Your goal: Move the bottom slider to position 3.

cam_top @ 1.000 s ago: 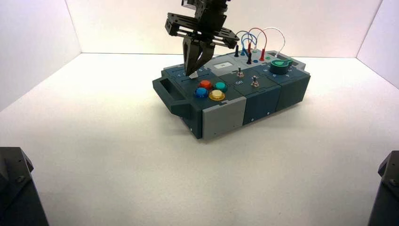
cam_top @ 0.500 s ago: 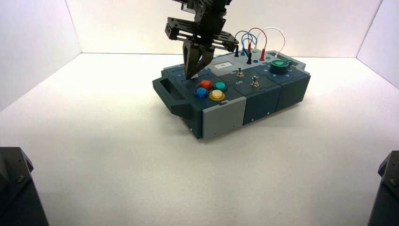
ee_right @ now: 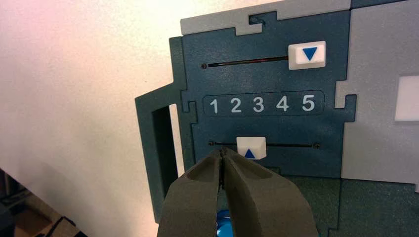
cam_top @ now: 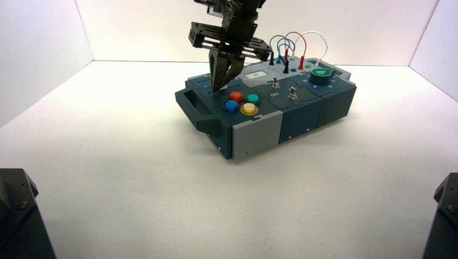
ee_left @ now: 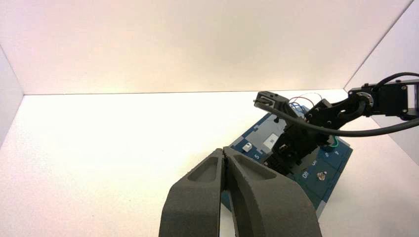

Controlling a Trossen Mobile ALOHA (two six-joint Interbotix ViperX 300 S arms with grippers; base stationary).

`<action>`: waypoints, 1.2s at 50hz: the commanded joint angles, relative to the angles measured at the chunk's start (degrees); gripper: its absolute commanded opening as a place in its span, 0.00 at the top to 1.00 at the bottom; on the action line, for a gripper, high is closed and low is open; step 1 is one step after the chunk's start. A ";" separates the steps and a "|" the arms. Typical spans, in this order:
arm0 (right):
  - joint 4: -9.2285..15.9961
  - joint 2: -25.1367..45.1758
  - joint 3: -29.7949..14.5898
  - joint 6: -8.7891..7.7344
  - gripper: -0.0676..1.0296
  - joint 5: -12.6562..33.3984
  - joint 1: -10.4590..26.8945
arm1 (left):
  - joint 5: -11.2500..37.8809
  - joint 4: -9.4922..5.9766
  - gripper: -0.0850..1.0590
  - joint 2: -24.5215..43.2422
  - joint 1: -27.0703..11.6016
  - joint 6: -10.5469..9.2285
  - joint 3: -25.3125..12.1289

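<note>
The right hand [cam_top: 215,89] is shifting slightly toward the bench's [cam_top: 162,189] left and near edges.

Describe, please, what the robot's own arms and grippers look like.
The right arm is black, built of blocky links, with slotted crossbars at its wrist and a thick black cable looping along it. The right gripper and left gripper match: dark, smooth, wedge-shaped fingers tapering to narrow tips. Of the left arm, no more than dark parts show.
</note>
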 commanded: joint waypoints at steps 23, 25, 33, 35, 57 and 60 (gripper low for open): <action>0.09 -0.79 -2.11 0.35 0.96 -0.18 0.18 | -0.53 -0.09 0.95 0.26 0.44 -0.09 -1.23; 0.09 -0.70 -2.11 0.35 0.96 -0.18 0.18 | -0.62 -0.09 0.95 0.26 0.44 -0.09 -1.32; 0.09 -0.44 -2.20 0.35 0.96 -0.18 0.09 | -0.53 -0.09 0.95 0.26 0.35 -0.09 -1.32; 0.00 -0.26 -2.29 0.35 0.96 -0.18 0.09 | -0.53 -0.09 0.95 0.18 0.44 -0.09 -1.32; -0.18 0.44 -2.90 0.35 0.96 -0.09 -0.09 | -0.53 -0.09 0.95 -0.09 0.44 -0.09 -1.23; -0.26 0.44 -2.90 0.35 0.96 0.00 -0.35 | -0.62 -0.09 0.95 -0.09 0.35 -0.09 -1.32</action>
